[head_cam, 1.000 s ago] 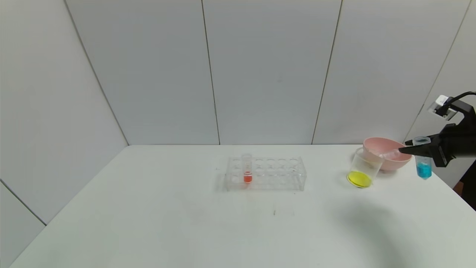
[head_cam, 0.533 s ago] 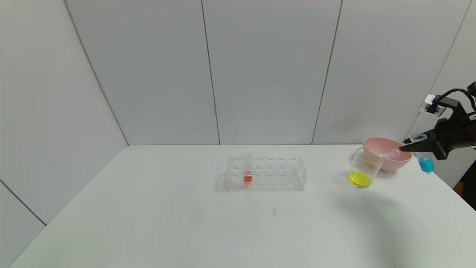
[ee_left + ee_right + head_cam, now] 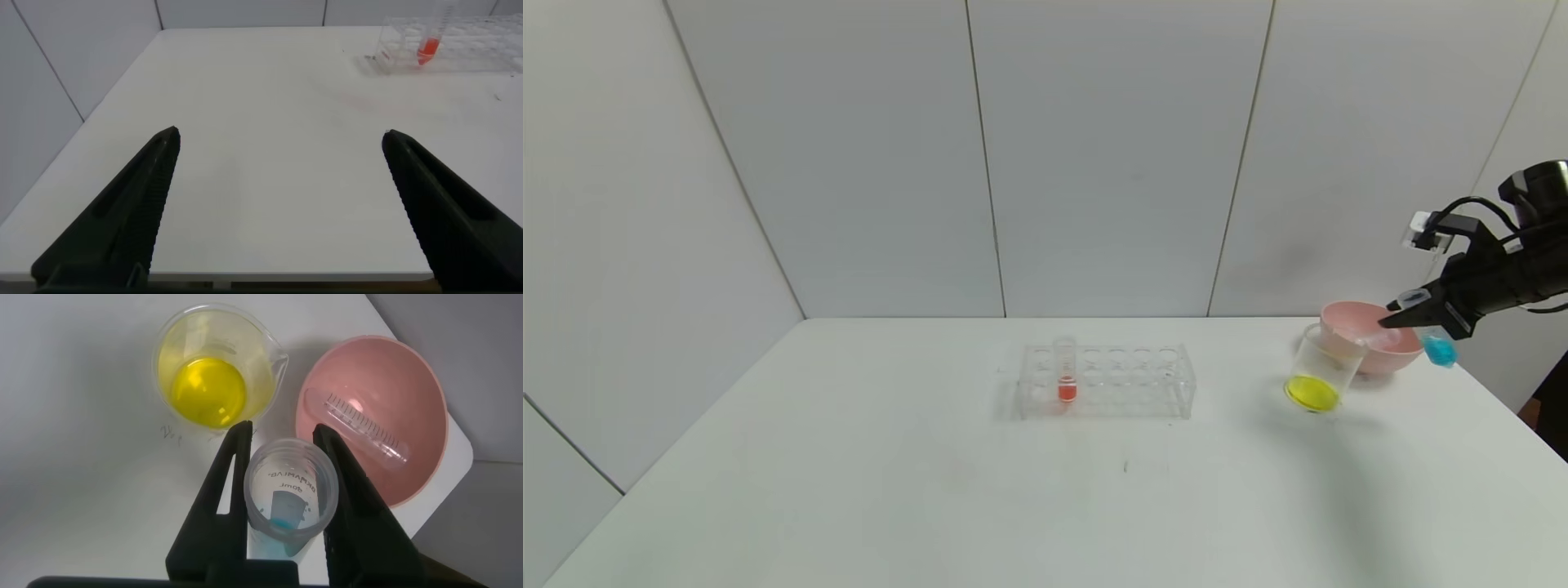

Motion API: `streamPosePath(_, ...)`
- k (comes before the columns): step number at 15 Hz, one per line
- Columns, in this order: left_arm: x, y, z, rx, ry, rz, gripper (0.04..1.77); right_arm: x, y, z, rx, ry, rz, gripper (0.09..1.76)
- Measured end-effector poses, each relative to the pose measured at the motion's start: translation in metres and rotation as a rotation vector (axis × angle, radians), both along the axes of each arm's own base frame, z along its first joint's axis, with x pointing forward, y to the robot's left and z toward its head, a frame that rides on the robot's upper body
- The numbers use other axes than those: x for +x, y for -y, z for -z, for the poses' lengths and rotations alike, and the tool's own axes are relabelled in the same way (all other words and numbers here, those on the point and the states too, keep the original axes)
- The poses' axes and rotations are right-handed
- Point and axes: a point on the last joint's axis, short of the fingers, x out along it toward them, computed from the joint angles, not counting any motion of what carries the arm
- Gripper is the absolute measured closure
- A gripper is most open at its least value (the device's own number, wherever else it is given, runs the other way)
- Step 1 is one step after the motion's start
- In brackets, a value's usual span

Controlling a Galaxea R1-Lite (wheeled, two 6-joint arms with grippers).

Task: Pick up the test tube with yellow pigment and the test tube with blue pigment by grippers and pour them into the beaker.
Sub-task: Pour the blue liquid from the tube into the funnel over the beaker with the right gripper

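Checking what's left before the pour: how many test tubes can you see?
3: blue test tube in the right gripper beside the beaker, an empty one lying in the pink bowl, an orange-red one in the rack.

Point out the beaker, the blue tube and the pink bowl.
beaker [image 3: 214, 384]: right wrist view, yellow liquid at its bottom.
test tube with blue pigment [image 3: 288, 483]: right wrist view, inside wall below the open rim.
pink bowl [image 3: 1398, 353]: head view, outer wall.

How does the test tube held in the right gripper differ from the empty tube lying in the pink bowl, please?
The test tube with blue pigment is clamped between the right gripper's fingers above the table, while the empty tube lies on its side inside the pink bowl. The held tube has blue liquid at its bottom; the lying one looks drained. The held tube is seen mouth-on, the other along its length. Both are clear with printed markings.
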Motion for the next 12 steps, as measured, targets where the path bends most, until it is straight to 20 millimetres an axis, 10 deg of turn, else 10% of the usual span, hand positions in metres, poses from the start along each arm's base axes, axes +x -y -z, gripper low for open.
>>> streamPosePath(12, 0.000, 0.000, 0.000, 0.000, 0.000, 0.000, 0.05, 0.002, -0.032, -0.013, -0.357, 0.005, 0.053, 1.27)
